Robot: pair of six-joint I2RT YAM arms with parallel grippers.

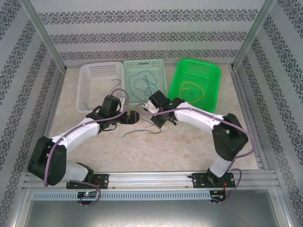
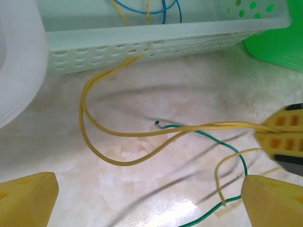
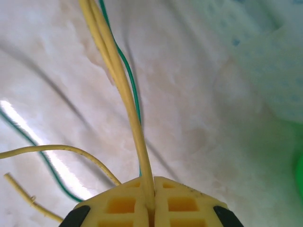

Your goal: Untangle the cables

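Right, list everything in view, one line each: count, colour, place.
white basket: one, white, back left of the table
pale basket: one, pale green, back middle
green basket: one, bright green, back right
blue wire: one, blue, in the pale basket
yellow wire: one doubled strand, yellow, from the pale basket through its wall and over the table to the right gripper
second yellow wire: one, yellow, in the green basket
green wire: one, green, on the table, crossing the yellow wire
dark wire: one, colour unclear, in the white basket
left gripper: one, yellow fingers, open over the table
right gripper: one, yellow fingers, shut on the yellow wire
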